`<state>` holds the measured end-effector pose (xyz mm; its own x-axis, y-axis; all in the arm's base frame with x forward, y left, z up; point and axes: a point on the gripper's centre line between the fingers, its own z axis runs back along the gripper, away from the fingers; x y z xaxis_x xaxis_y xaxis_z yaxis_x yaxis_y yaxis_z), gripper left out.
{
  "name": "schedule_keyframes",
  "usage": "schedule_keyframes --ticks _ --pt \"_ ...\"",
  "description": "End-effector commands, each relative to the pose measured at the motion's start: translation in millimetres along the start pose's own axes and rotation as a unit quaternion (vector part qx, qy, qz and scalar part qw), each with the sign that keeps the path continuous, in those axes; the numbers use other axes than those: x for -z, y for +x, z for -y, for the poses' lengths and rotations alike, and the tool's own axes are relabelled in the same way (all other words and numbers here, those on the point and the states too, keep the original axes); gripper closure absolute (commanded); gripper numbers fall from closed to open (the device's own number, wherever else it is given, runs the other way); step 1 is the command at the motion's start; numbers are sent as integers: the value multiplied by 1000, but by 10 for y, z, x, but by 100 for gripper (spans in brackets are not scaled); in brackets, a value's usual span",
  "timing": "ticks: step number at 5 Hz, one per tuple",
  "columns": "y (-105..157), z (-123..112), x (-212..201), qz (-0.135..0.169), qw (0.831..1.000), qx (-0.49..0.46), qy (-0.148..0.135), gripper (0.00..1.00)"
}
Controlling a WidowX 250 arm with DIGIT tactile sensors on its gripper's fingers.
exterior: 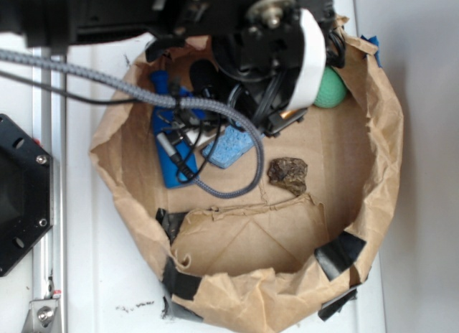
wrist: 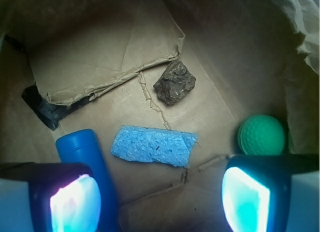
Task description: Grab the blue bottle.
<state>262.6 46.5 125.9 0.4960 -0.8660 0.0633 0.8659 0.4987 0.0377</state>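
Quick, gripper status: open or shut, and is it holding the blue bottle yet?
Gripper: open and empty, fingers spread wide. The blue bottle lies by the left finger, not clamped; the sponge sits ahead between the fingers.

You're looking at a robot lab bench, not a home: a white tabletop (exterior: 100, 275) with a bolted metal rail (exterior: 44, 225), a black mounting plate (exterior: 18, 197), and braided cable (exterior: 107, 85). A taped brown paper bin (exterior: 380, 153) holds test objects.
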Motion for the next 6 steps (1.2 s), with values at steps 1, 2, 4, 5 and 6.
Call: schedule_keyframes --ticks 1,2,4,5,6 --pt "3 -23 -140 8 1000 6 27 0" --pt "3 -23 -140 8 1000 6 27 0" --pt "-24 99 21 8 998 56 41 0" --pt "-32 158 92 -1 996 83 33 0" --pt "-44 223 175 -11 994 105 21 0"
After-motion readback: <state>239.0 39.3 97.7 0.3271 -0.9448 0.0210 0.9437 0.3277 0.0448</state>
